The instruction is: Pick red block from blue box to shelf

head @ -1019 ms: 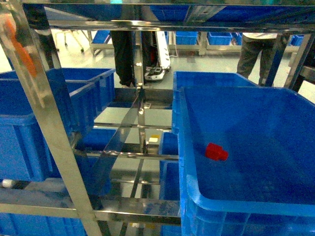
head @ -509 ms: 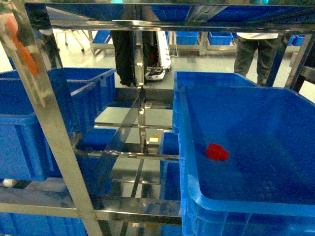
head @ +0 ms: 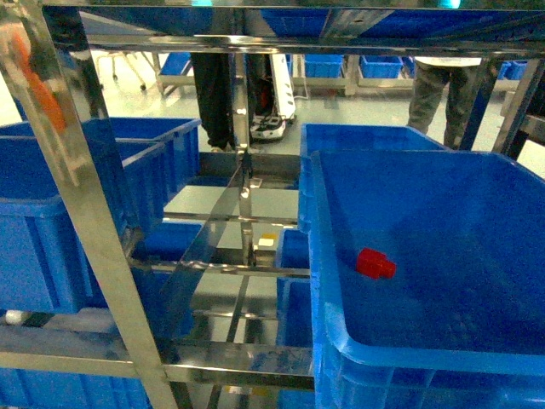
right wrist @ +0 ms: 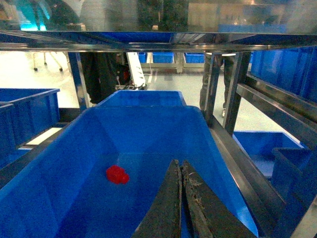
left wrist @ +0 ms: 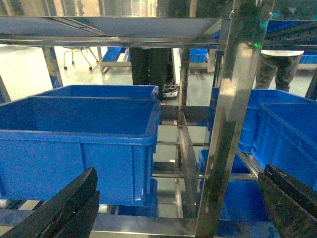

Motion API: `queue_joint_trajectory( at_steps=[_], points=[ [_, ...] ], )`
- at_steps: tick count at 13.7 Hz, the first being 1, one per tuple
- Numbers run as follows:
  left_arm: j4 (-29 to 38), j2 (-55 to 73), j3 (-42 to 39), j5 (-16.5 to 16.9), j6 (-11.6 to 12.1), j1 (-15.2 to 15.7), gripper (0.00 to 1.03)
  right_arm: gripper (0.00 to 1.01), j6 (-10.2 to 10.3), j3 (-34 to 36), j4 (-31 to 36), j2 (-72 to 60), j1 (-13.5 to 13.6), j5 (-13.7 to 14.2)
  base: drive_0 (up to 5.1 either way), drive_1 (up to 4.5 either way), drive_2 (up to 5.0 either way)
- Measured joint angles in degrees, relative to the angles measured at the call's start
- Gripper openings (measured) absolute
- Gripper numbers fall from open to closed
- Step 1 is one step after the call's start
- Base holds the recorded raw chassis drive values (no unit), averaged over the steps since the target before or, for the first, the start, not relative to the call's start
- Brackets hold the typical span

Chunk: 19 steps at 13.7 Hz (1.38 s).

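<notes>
- Find the red block (head: 375,263) on the floor of the dark blue crate (head: 443,358) at right; it lies alone, left of the crate's middle, touching no wall.
- Note that this crate sits on the steel shelf (head: 94,247); a second crate (head: 51,213) sits at left.
- Check the right gripper (right wrist: 181,171): its fingers are pressed together with nothing between them, above the near part of the crate, right of the block and apart from it.
- Check the left gripper (left wrist: 178,198): its fingers are spread wide, holding nothing, facing a shelf upright.
- Two people (head: 213,94) stand far behind the shelf.
</notes>
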<state>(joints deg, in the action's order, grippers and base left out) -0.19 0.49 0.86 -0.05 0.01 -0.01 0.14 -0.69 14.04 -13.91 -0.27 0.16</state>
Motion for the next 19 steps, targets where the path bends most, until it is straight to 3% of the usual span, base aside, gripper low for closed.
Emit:
queue_joint_trajectory(
  at_steps=[4,5,11,12,17,19],
  points=[
    [0.0,0.0,0.0,0.0,0.0,0.0,0.98,0.02,0.0,0.0,-4.6,4.3,0.0,0.0,0.0,0.00,0.0],
    [0.0,0.0,0.0,0.0,0.0,0.0,0.98,0.02,0.0,0.0,-14.2,11.0,0.0,-0.2,0.0,0.00,0.0],
    [0.0,0.0,0.0,0.0,0.0,0.0,0.98,0.04,0.0,0.0,-14.3,13.6,0.0,-0.2,0.0,0.00,0.0],
    [0.0,0.0,0.0,0.0,0.0,0.0,0.98,0.21,0.0,0.0,-14.3,13.6,0.0,-0.2,0.0,0.00,0.0],
    [0.0,0.0,0.0,0.0,0.0,0.0,0.98,0.81,0.0,0.0,-14.3,13.6,0.0,-0.2,0.0,0.00,0.0],
    [0.0,0.0,0.0,0.0,0.0,0.0,0.98,1.00,0.0,0.0,-14.3,13.6,0.0,-0.2,0.0,0.00,0.0]
  ],
)
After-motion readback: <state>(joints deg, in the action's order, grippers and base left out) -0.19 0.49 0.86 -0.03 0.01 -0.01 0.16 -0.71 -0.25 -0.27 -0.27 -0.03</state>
